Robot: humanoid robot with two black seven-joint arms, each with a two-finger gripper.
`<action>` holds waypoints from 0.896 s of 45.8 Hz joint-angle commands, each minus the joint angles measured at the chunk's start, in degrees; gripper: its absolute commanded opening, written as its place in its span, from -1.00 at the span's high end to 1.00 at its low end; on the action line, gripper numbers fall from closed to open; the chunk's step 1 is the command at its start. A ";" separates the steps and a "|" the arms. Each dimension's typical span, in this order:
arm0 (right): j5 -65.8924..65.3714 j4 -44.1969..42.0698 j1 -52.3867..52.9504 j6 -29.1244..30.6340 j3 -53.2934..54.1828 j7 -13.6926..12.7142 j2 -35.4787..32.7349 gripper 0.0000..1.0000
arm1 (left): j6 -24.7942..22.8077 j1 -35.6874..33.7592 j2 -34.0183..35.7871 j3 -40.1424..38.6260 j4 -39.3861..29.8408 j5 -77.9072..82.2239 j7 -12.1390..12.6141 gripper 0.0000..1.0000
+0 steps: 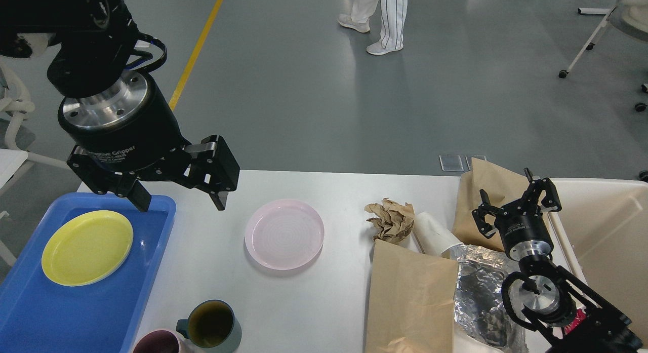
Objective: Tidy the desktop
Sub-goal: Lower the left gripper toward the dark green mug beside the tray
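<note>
Grey floor with a yellow line (195, 54) stretches behind the white surface (314, 312), where a person's legs (379, 18) pass. On the surface lie a pink plate (284, 234), crumpled brown paper (391, 220), paper bags (412, 297), foil (481, 287) and two mugs (210, 325). A yellow plate (87, 247) sits in the blue tray (66, 312). Left claw (179, 201) hangs spread and empty above the tray's far corner; right claw (516, 203) is spread, empty, near the beige bin (607, 231).
</note>
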 commanded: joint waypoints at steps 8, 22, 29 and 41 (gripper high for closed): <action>0.00 0.00 0.00 0.00 0.02 0.00 0.00 -1.00 | 0.01 4.47 3.81 -0.46 3.02 0.02 1.15 -0.93; 0.00 0.00 0.00 0.00 0.01 0.00 0.00 -1.00 | 0.01 15.18 3.37 -5.47 5.93 0.46 0.97 -0.93; 0.00 0.00 0.00 0.00 0.02 0.00 0.00 -1.00 | 0.08 23.44 3.90 -5.74 7.95 0.63 2.02 -0.93; 0.00 0.00 0.00 0.00 0.02 0.00 0.00 -1.00 | 13.51 38.91 5.21 -8.37 9.36 13.45 2.03 -0.90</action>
